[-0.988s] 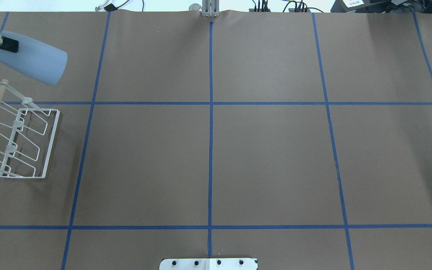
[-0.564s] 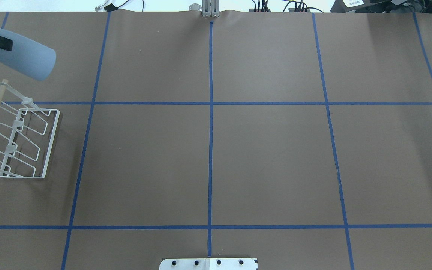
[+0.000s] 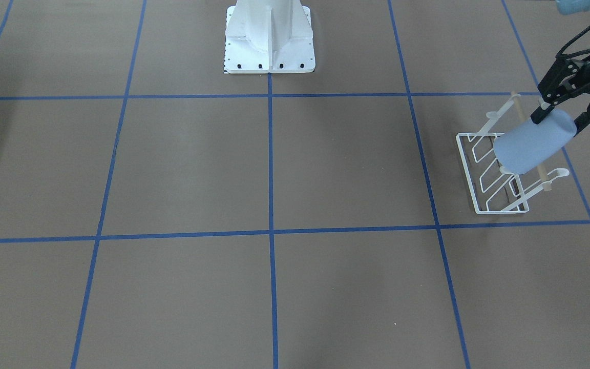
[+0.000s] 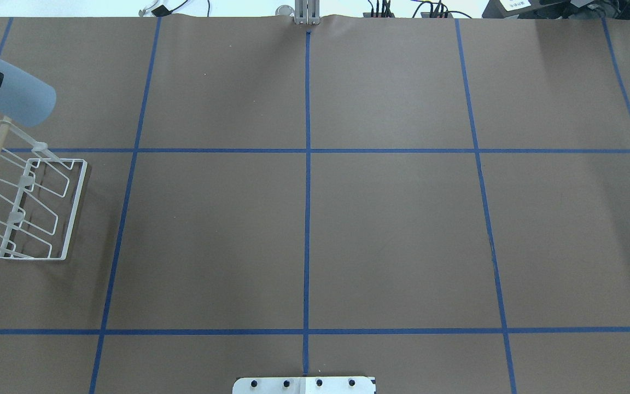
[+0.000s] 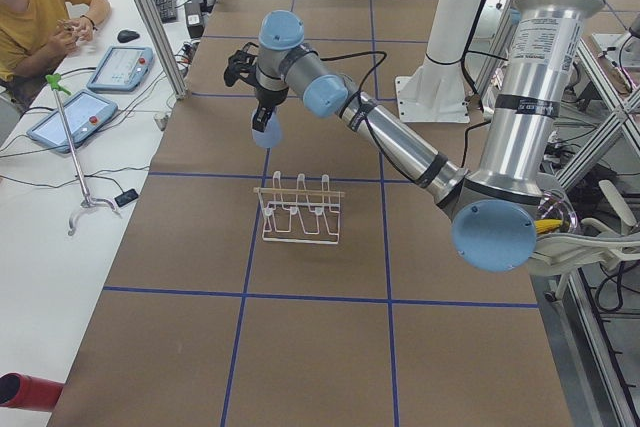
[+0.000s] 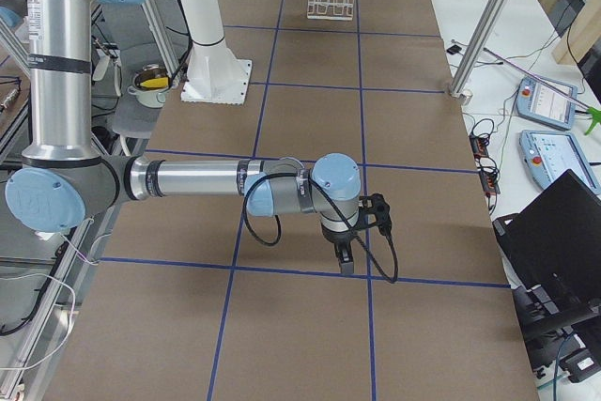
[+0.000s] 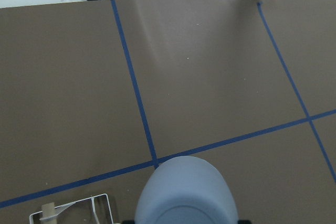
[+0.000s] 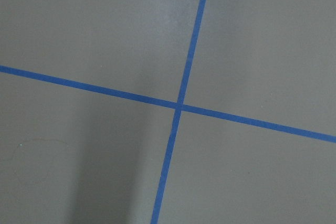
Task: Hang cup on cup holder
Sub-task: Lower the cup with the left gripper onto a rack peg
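Note:
My left gripper (image 3: 559,122) is shut on the pale blue-grey cup (image 3: 530,141) and holds it tilted in the air, over the far end of the white wire cup holder (image 3: 489,174). In the overhead view the cup (image 4: 14,93) is at the left edge, just beyond the holder (image 4: 47,213) and its wooden rod. The left wrist view shows the cup (image 7: 184,192) from behind and a corner of the holder (image 7: 73,208) below. My right gripper (image 6: 346,260) hangs low over the table near a tape crossing; I cannot tell whether it is open or shut.
The white robot pedestal (image 3: 269,46) stands at the table's near middle edge. Blue tape lines grid the brown table. An operator (image 5: 40,7) sits past the far side, with tablets on a white bench.
My left gripper has carried the cup to the left in the overhead view, toward the table's left edge and closer to the top end of the holder's rod.

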Motion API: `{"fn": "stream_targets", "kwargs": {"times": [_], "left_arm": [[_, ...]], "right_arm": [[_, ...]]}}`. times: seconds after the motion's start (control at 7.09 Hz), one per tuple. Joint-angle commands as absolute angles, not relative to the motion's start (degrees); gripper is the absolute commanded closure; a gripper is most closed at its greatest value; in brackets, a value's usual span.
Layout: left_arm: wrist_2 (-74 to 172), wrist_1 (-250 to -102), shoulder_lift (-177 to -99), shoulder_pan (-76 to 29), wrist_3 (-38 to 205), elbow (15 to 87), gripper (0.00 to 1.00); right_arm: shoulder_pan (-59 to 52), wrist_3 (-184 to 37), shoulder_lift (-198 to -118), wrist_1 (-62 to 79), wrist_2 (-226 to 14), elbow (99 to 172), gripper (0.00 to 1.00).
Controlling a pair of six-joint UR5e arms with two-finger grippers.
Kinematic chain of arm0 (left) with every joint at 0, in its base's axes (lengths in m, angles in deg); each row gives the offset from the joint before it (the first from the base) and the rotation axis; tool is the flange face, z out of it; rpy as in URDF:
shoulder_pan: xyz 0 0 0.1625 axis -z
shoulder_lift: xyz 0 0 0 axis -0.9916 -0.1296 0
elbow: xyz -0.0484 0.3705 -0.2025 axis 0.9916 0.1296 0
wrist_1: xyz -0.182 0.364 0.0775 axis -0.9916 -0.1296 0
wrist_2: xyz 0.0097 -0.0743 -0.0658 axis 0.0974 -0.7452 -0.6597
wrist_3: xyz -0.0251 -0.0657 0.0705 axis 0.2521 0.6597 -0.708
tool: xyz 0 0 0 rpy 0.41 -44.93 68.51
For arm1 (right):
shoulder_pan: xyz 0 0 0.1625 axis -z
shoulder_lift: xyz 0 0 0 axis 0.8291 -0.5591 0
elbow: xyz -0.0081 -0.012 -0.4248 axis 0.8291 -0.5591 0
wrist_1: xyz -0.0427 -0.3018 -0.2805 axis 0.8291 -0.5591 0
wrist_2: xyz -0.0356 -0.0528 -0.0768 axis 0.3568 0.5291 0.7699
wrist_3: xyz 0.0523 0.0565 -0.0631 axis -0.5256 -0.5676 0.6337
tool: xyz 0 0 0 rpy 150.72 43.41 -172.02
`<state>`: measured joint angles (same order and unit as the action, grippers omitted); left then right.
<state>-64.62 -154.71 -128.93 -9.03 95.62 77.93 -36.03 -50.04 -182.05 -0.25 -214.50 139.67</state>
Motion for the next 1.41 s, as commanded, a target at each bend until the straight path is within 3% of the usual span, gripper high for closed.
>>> {"fn": "stream_targets", "kwargs": {"times": [0.0, 1.27], "left_arm": [[-55.5, -142.2, -129.4, -13.7, 93.9, 83.0, 1.00], [-50.1, -140.3, -129.5, -18.7, 93.4, 79.4, 1.00]], "right_arm": [[-36.0, -50.0, -182.1, -0.2, -213.9, 139.5, 0.00], [-36.0, -50.4, -182.2, 0.2, -214.5, 139.4, 0.00]]}}
